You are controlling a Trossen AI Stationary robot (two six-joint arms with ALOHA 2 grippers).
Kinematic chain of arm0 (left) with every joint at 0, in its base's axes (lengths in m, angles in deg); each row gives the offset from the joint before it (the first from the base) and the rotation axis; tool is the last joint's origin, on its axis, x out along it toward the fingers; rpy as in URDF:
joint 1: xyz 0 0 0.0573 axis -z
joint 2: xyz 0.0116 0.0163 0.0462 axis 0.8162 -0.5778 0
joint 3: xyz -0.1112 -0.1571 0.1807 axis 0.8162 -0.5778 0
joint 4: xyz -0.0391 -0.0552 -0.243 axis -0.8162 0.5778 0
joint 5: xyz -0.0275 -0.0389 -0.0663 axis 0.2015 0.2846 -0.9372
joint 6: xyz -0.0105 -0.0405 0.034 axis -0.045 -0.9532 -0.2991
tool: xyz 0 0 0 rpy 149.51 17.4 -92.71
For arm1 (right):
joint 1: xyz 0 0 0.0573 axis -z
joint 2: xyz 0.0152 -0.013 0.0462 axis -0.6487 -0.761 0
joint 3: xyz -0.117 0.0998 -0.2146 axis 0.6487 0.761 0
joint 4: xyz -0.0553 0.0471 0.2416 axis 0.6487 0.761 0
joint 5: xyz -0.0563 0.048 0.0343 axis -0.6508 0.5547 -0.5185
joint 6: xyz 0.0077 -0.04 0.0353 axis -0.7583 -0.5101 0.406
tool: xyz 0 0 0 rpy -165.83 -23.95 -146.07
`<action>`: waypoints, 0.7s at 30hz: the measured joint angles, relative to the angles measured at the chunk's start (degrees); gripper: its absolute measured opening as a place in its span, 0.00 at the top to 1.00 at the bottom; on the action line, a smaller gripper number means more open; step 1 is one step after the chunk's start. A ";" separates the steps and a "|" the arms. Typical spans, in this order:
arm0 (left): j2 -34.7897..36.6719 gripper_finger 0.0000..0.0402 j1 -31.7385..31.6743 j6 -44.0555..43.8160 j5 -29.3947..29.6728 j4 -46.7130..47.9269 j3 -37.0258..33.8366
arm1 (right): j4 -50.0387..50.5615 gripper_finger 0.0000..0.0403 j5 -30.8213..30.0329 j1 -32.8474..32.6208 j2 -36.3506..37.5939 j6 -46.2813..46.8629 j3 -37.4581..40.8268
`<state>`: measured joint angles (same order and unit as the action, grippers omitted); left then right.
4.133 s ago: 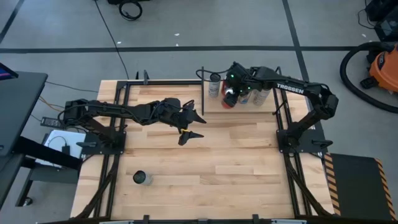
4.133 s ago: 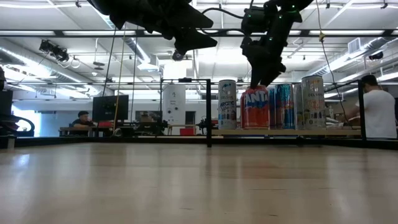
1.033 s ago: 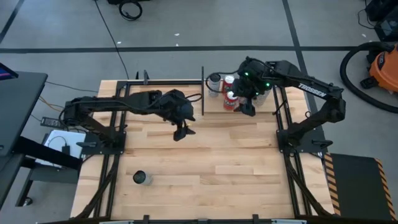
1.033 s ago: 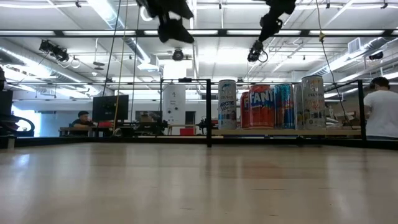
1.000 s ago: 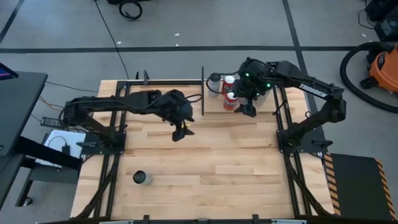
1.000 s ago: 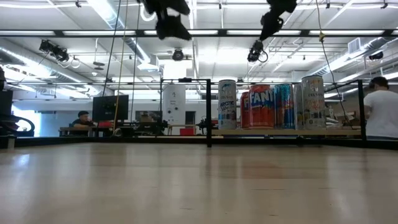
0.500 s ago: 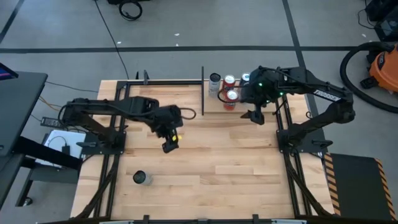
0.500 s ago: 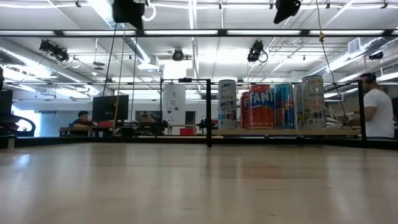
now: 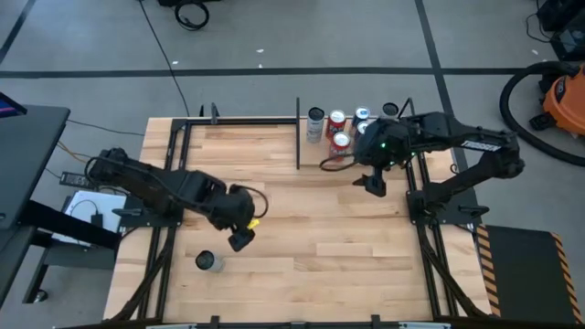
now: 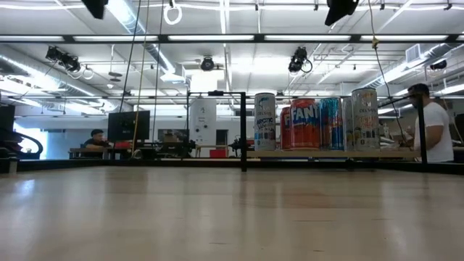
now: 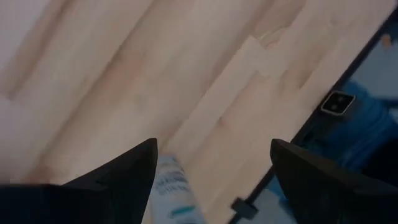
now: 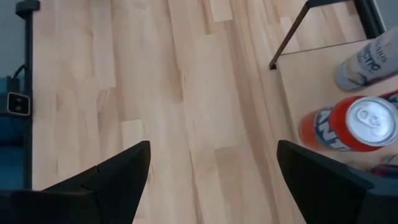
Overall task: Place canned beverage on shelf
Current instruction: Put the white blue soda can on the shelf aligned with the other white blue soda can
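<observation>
Can (image 9: 208, 262) stands alone near table's front-left edge, top and side seen from above; in my left wrist view just pale label sliver (image 11: 176, 193), blurred. My left gripper (image 9: 239, 240) hangs just beside it, fingers apart, empty. Shelf (image 9: 315, 157) at back holds several cans, partly hidden by my right gripper (image 9: 374, 184), open, empty. Bare planked tabletop (image 9: 320, 238) between

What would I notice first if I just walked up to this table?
Probably the bright orange soda can standing with other cans on the shelf at the table's far right corner. Next, one lonely can sits near the front left, with the left tool open right beside it. The right tool hangs open just in front of the shelf.
</observation>
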<state>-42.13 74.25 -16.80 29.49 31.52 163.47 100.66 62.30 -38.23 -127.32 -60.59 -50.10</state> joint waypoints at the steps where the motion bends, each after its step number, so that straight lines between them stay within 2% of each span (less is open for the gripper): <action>1: 0.00 0.22 1.05 -2.94 0.34 0.07 -0.02 | -0.48 0.11 -0.97 -0.50 0.00 0.88 0.69; 7: 0.00 0.22 6.88 -14.46 1.91 0.04 -0.02 | -3.69 0.11 -6.62 -3.50 -0.02 4.79 5.22; 11: 0.00 0.22 9.99 -21.91 4.78 1.21 -0.02 | -4.21 0.11 -6.67 -4.83 -0.02 5.03 7.46; 21: 0.00 0.22 16.47 -40.23 6.23 8.33 -0.09 | -4.70 0.11 -6.67 -7.17 -0.02 2.55 7.81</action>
<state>-42.13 90.72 -57.03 35.72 39.86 163.38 95.96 55.63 -45.40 -127.34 -58.04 -42.28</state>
